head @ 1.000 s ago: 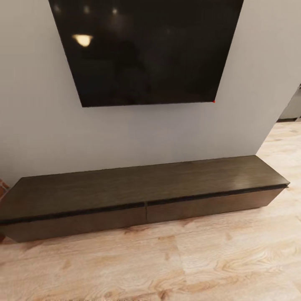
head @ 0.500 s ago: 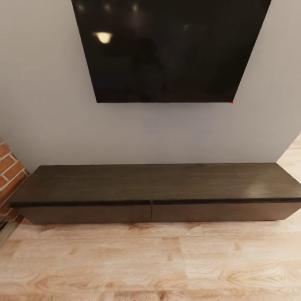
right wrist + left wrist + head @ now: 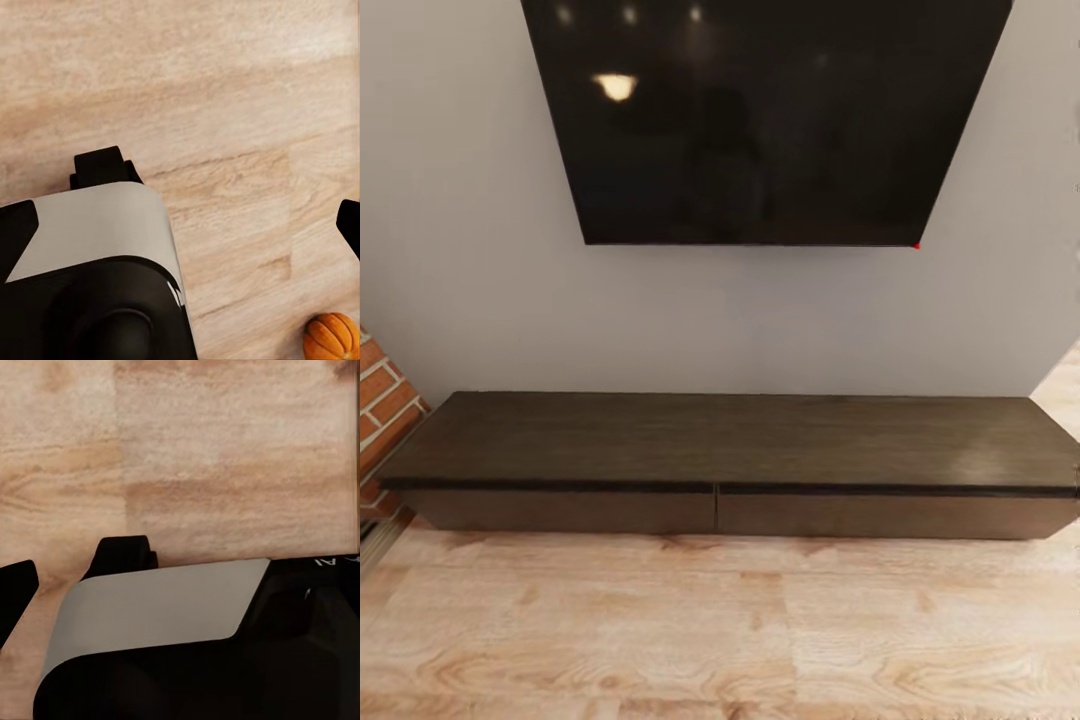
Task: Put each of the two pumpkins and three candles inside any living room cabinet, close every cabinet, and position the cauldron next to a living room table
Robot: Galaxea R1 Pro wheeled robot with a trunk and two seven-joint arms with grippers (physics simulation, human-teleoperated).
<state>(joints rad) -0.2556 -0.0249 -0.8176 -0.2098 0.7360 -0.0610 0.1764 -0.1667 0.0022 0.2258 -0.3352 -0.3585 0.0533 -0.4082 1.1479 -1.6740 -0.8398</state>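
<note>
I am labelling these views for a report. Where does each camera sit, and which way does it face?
Head view: on the head, facing the cabinet and the dark screen above it.
Left wrist view: on the left arm, facing the wooden floor; robot body below.
Right wrist view: on the right arm, facing the floor; a pumpkin lies there.
All views share the floor.

One cabinet [image 3: 730, 440] with two drawer fronts, one wall screen [image 3: 760, 120] and one pumpkin [image 3: 331, 337] are counted.

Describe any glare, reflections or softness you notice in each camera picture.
Head view: ceiling lights reflect in the black screen; a pale sheen on the cabinet top. Right wrist view: soft floor grain, pumpkin cut by the frame. Left wrist view: blurry floorboards.
</note>
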